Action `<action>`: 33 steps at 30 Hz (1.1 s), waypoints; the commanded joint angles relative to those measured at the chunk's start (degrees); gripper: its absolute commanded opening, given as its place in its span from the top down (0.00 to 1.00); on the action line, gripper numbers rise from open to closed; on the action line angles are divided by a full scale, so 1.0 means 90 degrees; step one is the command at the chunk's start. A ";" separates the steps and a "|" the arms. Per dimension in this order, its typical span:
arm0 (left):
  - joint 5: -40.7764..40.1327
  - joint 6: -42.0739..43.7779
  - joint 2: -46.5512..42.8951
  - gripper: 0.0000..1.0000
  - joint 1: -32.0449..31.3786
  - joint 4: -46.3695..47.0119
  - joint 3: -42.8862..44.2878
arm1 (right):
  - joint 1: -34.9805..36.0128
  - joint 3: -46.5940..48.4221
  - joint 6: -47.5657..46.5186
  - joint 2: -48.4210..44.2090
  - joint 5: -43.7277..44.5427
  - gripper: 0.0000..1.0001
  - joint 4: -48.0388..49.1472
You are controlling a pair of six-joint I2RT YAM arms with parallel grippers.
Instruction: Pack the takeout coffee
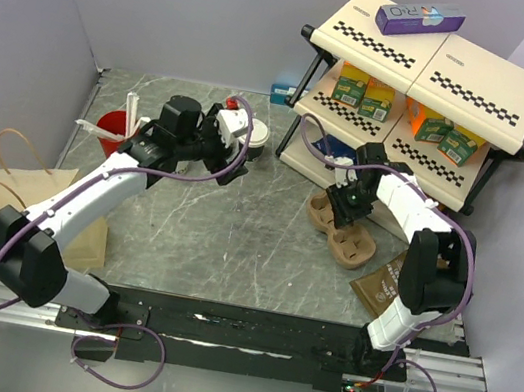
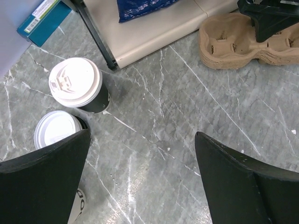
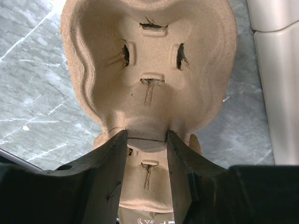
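Note:
Two takeout coffee cups with dark bodies and white lids stand side by side: one in full view, the other partly behind my left finger. The top view shows one lid beside my left gripper. That gripper hangs open over bare table just right of the cups, holding nothing. My right gripper is shut on the narrow middle of a brown pulp cup carrier, which lies on the table by the shelf.
A three-tier shelf with boxes stands at the back right. A red cup with white sticks and a brown paper bag are at the left. A dark packet lies near the right arm. A teal box sits at the back.

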 commanded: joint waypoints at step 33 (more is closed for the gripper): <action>-0.0002 -0.0023 -0.0214 0.01 0.0078 0.0149 0.0069 | -0.0630 0.0438 -0.0827 -0.1488 -0.0586 1.00 -0.0873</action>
